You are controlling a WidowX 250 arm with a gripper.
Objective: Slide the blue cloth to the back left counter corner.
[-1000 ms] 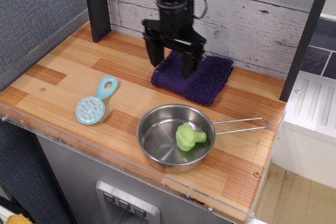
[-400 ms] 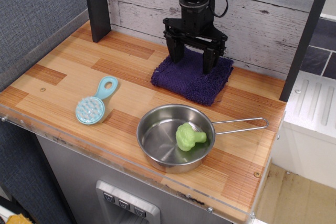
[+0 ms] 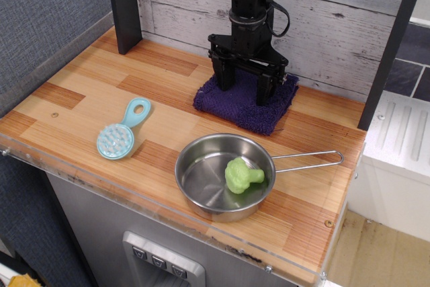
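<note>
- The gripper's (image 3: pixel 244 89) fingers (image 3: pixel 224 75) stand apart, tips down on the blue cloth (image 3: pixel 246 99), apparently pressing its pile, though contact is hard to confirm.
- Step in hand: securing the cloth; next comes a steady leftward drag while pressing down.
- Nearest, a steel pan (image 3: pixel 224 175) holds a green toy (image 3: pixel 242 175); a light-blue brush (image 3: pixel 121 130) lies left.
- The striped wood counter (image 3: pixel 80 95) offers an open path.
- Farthest, the back left counter corner (image 3: pixel 138 48) sits by the black post (image 3: pixel 123 6).

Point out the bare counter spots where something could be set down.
Bare wood lies between the black post, the blue cloth and the light-blue brush, reaching the back left counter corner; also right of the pan. Crowded: the open gripper on the cloth, with the pan in front of it.
</note>
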